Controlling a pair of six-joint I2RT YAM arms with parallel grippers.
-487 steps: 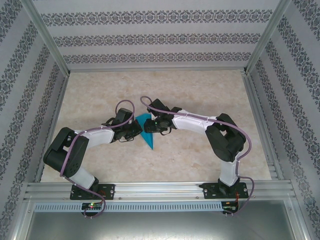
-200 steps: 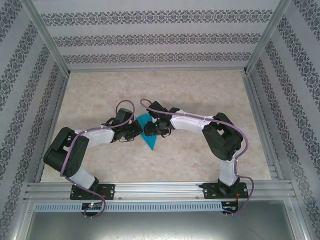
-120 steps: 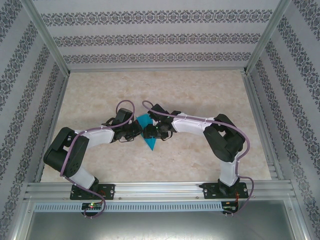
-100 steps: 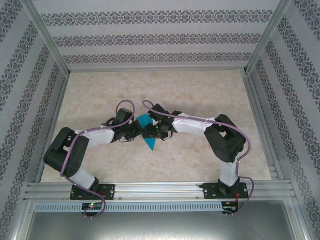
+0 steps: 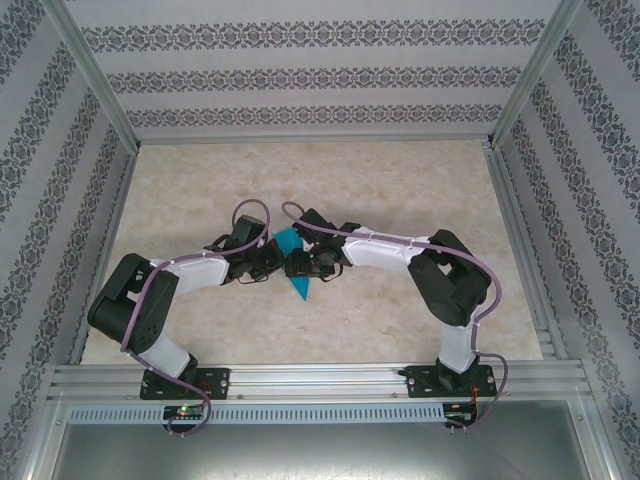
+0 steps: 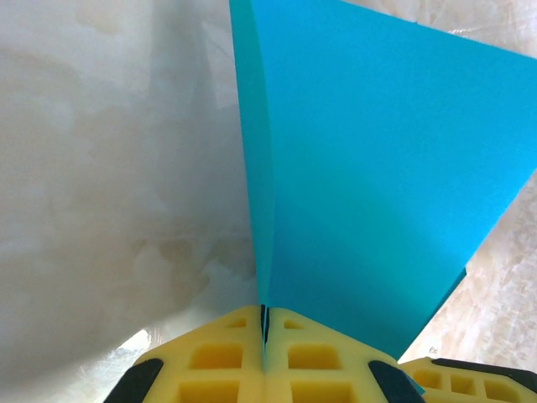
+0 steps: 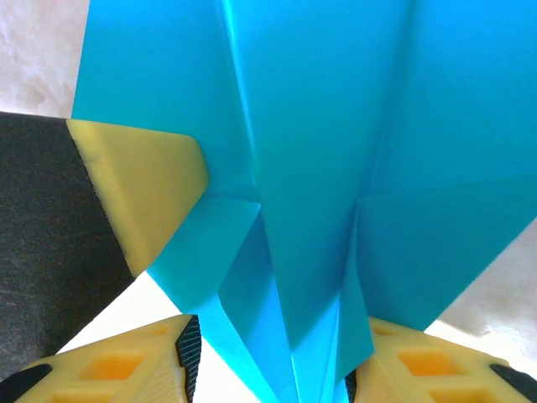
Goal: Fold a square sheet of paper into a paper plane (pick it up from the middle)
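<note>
left gripper (image 6: 263, 317) pinched closed, right gripper (image 7: 277, 329) spread apart.

paper plane (image 5: 299, 284): mid-table (image 5: 400, 190) | left end effector (image 5: 275, 262): its left | right end effector (image 5: 296, 263): its right (flanking it)

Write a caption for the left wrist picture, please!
Pinched tight: the left gripper holds the teal paper plane by its fold, marbled table behind.

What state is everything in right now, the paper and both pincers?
paper plane: folded into creased layers, pinched at one edge.
left pincer: shut on the paper plane.
right pincer: open, fingers either side of the folded layers.
</note>
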